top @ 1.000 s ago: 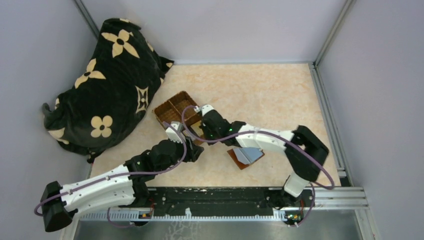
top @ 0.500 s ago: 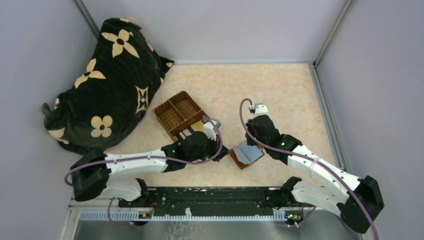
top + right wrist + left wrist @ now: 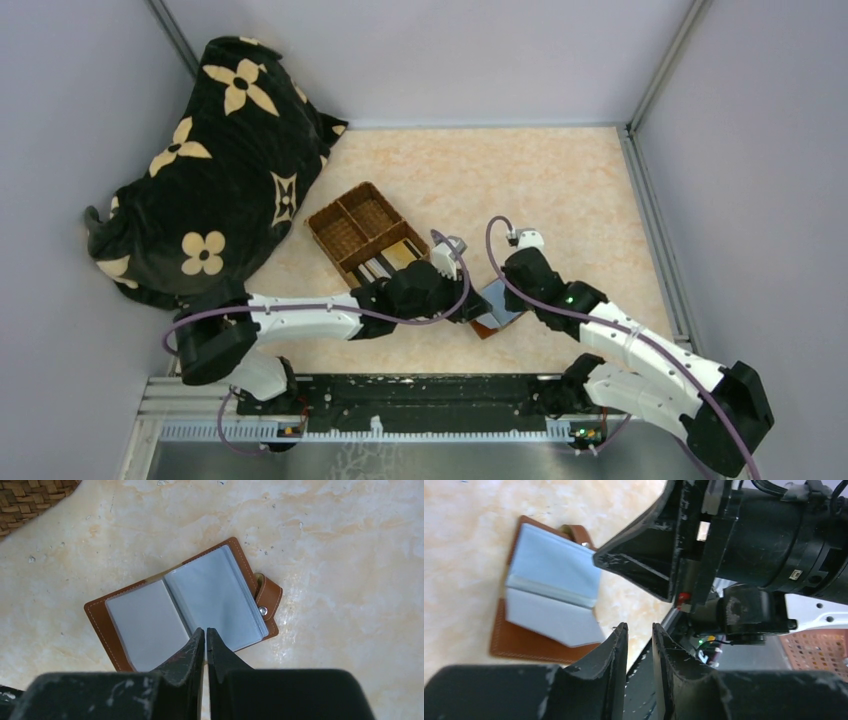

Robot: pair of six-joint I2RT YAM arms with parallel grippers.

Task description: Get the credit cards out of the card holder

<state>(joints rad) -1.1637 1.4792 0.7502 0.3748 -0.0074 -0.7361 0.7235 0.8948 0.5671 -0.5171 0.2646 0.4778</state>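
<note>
The right gripper (image 3: 205, 632) has its fingers all but pressed together, pinching nothing, their tips over the near edge of the card holder (image 3: 185, 605), which lies open and flat just beyond them. The left gripper (image 3: 640, 627), fingers a narrow slit apart and empty, sits beside the holder's corner with the other wrist looming just ahead, so the arms may collide or shove the holder. Whether its grey-blue sleeves hold credit cards I cannot tell; a pinch might catch only sleeve.

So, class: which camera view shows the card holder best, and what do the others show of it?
The right wrist view: the card holder lies open, both grey-blue pages and tab clear. The left wrist view shows it obliquely. The top external view shows only a small, partly hidden patch.
</note>
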